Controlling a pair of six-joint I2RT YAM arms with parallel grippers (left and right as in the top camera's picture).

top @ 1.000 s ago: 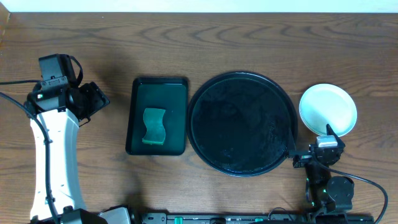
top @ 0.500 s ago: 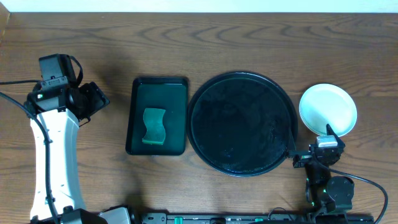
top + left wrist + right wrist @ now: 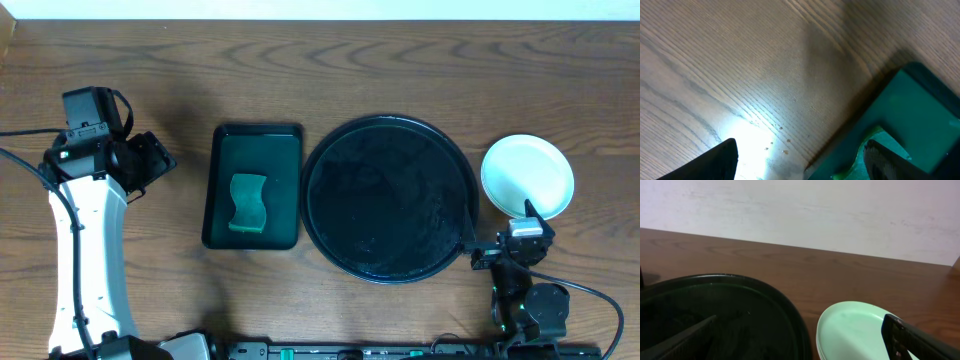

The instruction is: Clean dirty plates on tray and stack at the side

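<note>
- Nearest in, the right end effector (image 3: 500, 225) hovers well above the tabletop between the black tray and the plates, fingers spread wide and holding nothing. One finger reaches over the black tray's side, the other over the near edge of the plates.
- Risk here: that finger hangs well above the plate rim, but a careless descent could clip the stack and slide it or tip it over.
- Next out, the large round glossy black tray (image 3: 390, 200): one of these, and no plate shows on it. I judge the tray cleared.
- Beside it, the dark green rectangular tray (image 3: 255, 150), one, carrying one wavy green sponge (image 3: 247, 203).
- Right of the black tray, just apart from its rim, the small round pale-mint plates (image 3: 528, 177) rest stacked on the tabletop. From above they read as one disc. The right wrist view shows layered rims, but I cannot count three for certain.
- Farthest, the left end effector (image 3: 800, 150) hovers over bare wood by the green tray's corner, fingers parted and empty.
- Risk: a sweep from there could knock that corner and jolt the sponge.
</note>
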